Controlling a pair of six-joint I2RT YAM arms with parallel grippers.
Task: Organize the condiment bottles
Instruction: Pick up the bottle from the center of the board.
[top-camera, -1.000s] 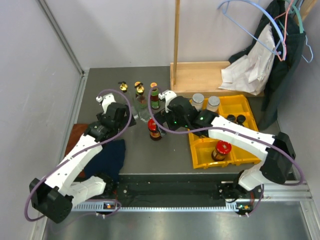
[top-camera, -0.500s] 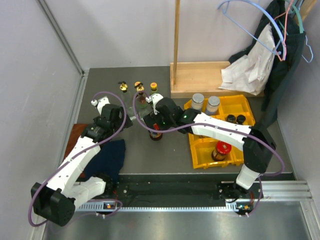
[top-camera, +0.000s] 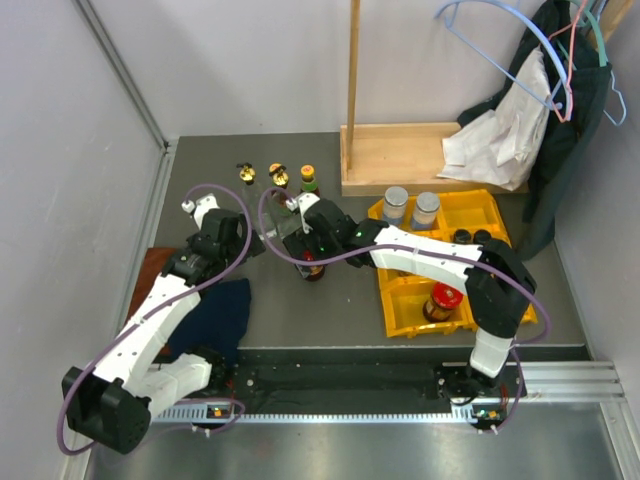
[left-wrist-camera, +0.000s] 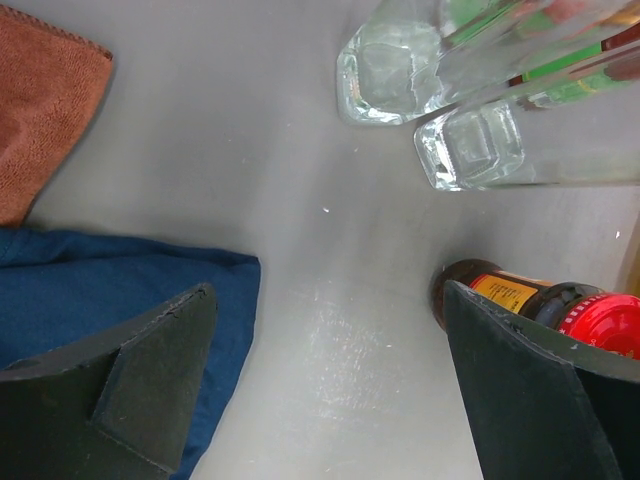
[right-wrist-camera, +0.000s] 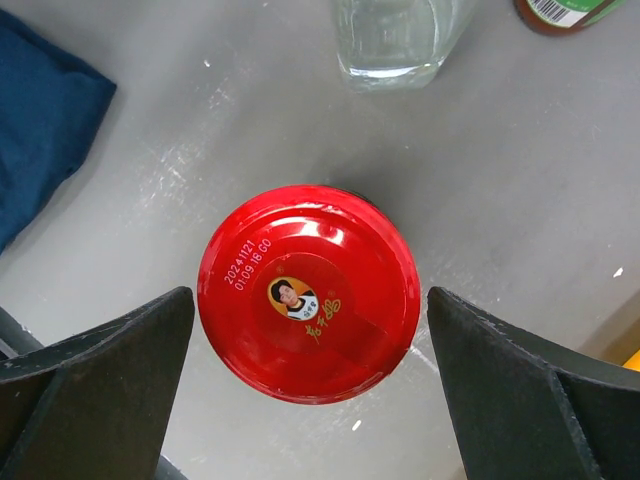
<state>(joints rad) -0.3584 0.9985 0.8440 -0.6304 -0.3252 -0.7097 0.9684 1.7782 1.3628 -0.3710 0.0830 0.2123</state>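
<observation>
Directly beneath my right claw (right-wrist-camera: 310, 310), fingers spread wide and gripping nothing, stands the red-lidded jar (right-wrist-camera: 308, 285), upright on the table (right-wrist-camera: 510, 200), left of the yellow bin (top-camera: 388, 308). A second ago I hung further right and farther back. Now I'm centred over it, so lowering and closing looks next. My left claw (left-wrist-camera: 320, 385) waits spread, just left.

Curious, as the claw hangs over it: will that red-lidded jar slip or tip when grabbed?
The red-lidded jar has a glossy lid, maybe slippery. Its dark glass body looks filled, so probably heavy for its size. Standing upright on a flat table, it seems stable.
</observation>
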